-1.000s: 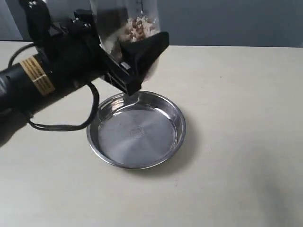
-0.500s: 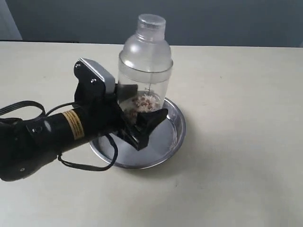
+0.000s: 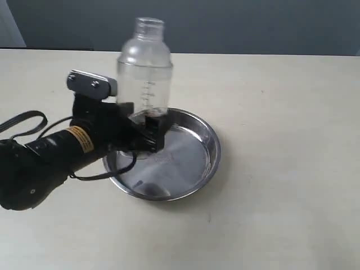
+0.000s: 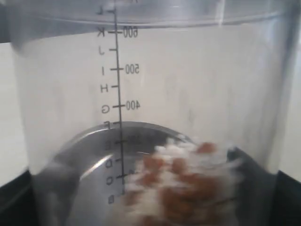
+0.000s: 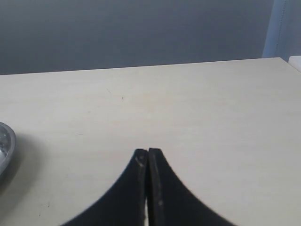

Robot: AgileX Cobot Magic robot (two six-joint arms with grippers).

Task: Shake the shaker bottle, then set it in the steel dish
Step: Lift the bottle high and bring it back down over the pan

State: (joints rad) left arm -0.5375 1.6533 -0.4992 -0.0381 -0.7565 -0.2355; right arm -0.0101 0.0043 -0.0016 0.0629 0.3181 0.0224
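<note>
The clear shaker bottle (image 3: 144,73) stands upright over the left rim of the steel dish (image 3: 194,163), its printed scale facing outward. My left gripper (image 3: 147,130) is shut on its lower body, the black arm reaching in from the left. In the left wrist view the shaker bottle (image 4: 155,94) fills the frame, with blurred brown pellets (image 4: 181,186) at its bottom and the steel dish (image 4: 94,150) showing through the plastic. I cannot tell whether its base touches the dish. My right gripper (image 5: 147,153) is shut on nothing above bare table, out of the exterior view.
The pale tabletop (image 3: 281,112) stretches to the right of the dish, with a dark wall behind it. A black cable (image 3: 25,121) loops beside the left arm. The dish's rim (image 5: 5,146) shows at the edge of the right wrist view.
The bottle came down from high above the dish, then shifted left toward the dish's left rim. The left arm swung down with it. Pellets are still moving.
</note>
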